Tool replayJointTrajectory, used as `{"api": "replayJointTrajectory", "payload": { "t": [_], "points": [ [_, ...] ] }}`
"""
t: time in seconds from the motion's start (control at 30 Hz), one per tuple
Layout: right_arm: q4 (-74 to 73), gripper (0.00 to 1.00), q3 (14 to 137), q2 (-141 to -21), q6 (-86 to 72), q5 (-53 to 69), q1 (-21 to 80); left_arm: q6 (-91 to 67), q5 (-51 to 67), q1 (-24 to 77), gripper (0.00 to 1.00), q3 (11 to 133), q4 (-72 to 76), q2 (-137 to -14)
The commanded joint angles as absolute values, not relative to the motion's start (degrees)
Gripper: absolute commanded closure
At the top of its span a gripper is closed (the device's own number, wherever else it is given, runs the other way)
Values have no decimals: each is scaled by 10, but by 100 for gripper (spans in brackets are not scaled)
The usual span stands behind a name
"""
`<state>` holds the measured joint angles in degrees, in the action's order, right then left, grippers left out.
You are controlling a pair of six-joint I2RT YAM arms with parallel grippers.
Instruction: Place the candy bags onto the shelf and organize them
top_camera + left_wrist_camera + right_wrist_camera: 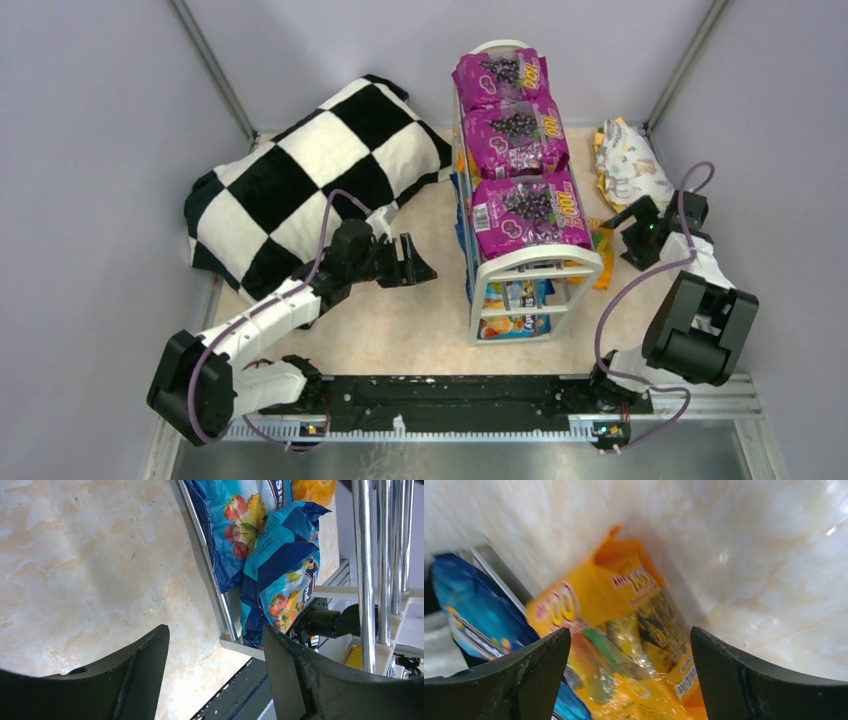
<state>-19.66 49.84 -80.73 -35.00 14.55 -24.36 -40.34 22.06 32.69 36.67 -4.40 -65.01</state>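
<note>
Left gripper [412,262]: on the shelf's left, level with its near end. Jaws spread, nothing between them; the marbled beige table [75,555] shows below, with the shelf and its blue bags to the right.

White wire-rod shelf with arched end frames [474,300]: runs from near to far up the middle of the table. Two glossy blue candy bags with fruit print [270,555] sit on the low tier at the near end, one overlapping the other and pressed against the side rod.

Right gripper [629,635]: on the shelf's right, by the near end, pointing down. Jaws wide, pinching nothing.

Orange-yellow candy bag of shiny film [624,630]: lies loose on the table just beside the shelf's right side, directly under the right gripper and between its fingers, not touched. One edge is next to a blue bag at the rack.

Handling, my judgement: light, soft and crinkly, with slick film and contents that shift. It lies flat, so a grip across the full width would likely slide off. Better to pinch a fold of the film or a crimped end seam, with a firm squeeze. Expect it to sag and swing when lifted.

Three purple candy bags with grape print [525,212]: in a row along the shelf's top tier.

Farther out, a pale printed pack [630,165] lies right of the shelf and a black-and-white chequered cushion [320,170] lies to its left.
</note>
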Motion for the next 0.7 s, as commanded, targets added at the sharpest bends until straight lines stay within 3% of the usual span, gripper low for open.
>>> {"api": "replayJointTrajectory", "payload": {
  "t": [0.0,0.17,0.27,0.37,0.43,0.57,0.67],
  "points": [
    [-163,13,453,-818,-325,264,-239,-394,222,325,25,380,-42,-639],
    [-153,19,390,-740,-318,333,-232,-401,223,325,25,368,-34,-634],
    [-119,30,334,-675,-357,386,-223,-402,228,325,25,371,-28,-645],
    [-134,31,310,-634,-359,416,-222,-403,237,325,25,378,-23,-658],
    [-158,29,315,-625,-339,408,-222,-407,242,324,25,377,-15,-659],
    [-234,13,377,-630,-305,278,-230,-415,250,325,25,370,-6,-655],
    [-227,8,400,-653,-326,224,-242,-413,252,325,25,368,-15,-645]
  ]
}}
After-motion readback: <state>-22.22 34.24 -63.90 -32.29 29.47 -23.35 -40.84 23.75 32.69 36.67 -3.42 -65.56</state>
